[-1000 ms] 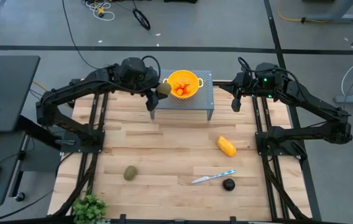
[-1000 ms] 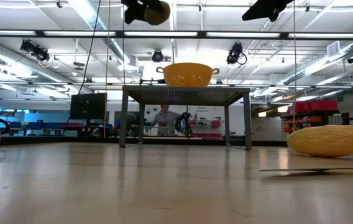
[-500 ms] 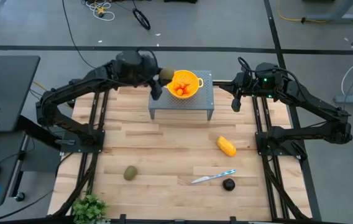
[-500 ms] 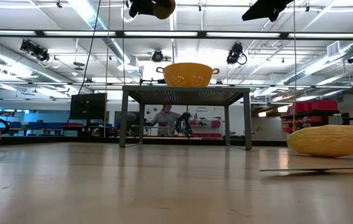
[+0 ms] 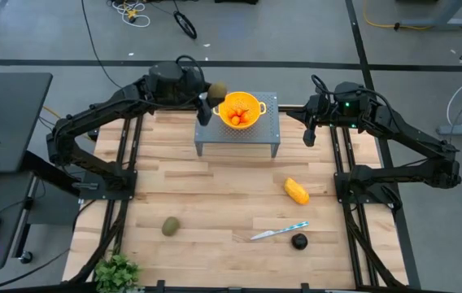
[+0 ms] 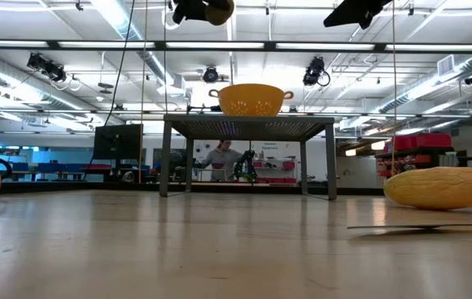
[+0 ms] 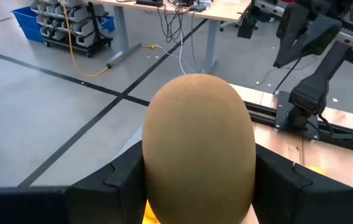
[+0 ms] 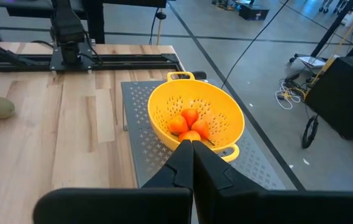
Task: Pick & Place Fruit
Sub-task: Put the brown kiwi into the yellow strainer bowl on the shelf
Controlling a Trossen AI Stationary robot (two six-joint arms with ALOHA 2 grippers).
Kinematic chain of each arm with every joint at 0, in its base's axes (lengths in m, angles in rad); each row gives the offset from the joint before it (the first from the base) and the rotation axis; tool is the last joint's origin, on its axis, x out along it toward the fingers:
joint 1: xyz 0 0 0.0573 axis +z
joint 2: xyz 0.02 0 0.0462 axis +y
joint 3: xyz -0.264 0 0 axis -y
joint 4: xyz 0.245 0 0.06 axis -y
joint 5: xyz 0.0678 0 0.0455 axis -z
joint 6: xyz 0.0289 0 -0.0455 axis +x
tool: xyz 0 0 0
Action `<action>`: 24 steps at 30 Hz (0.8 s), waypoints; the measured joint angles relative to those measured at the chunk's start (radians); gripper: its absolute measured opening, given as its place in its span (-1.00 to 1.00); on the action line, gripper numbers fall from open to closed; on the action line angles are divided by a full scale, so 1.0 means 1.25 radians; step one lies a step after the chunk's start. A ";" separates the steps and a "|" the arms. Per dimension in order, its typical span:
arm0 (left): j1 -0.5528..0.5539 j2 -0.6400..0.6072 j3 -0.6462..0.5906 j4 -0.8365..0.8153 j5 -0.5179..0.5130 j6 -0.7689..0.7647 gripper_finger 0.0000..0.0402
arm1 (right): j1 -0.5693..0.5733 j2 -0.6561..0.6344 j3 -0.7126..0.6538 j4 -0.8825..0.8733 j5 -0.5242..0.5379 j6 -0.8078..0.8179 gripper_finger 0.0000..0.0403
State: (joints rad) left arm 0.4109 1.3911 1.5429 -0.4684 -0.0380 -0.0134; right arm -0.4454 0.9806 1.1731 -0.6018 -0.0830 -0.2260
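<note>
Overhead, left hand (image 5: 211, 94) grips an olive-brown fruit (image 5: 217, 90) beside the colander's rim (image 5: 221, 103); right hand (image 8: 192, 149) closed.

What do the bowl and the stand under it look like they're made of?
The bowl looks like glossy yellow moulded plastic: uniform colour, neat rows of holes, soft sheen. It could be enamelled metal. The stand looks like grey metal: a matt perforated sheet top on thin straight legs.

Overhead and tabletop-level views share the colander (image 5: 240, 108) (wrist cameras close in).
</note>
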 joint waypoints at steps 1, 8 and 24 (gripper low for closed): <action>0.002 0.000 0.000 0.003 0.001 0.000 0.10 | 0.000 0.000 0.000 0.000 0.000 0.000 -1.00; 0.015 0.045 0.000 0.048 0.047 -0.004 0.11 | 0.000 0.000 0.000 0.000 0.000 0.000 -1.00; 0.055 0.158 0.000 0.119 0.119 -0.007 0.10 | 0.000 0.000 0.000 0.000 0.001 0.000 -1.00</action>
State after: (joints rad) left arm 0.4797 1.5891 1.5425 -0.3198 0.1107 -0.0216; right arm -0.4456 0.9806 1.1730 -0.6014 -0.0818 -0.2260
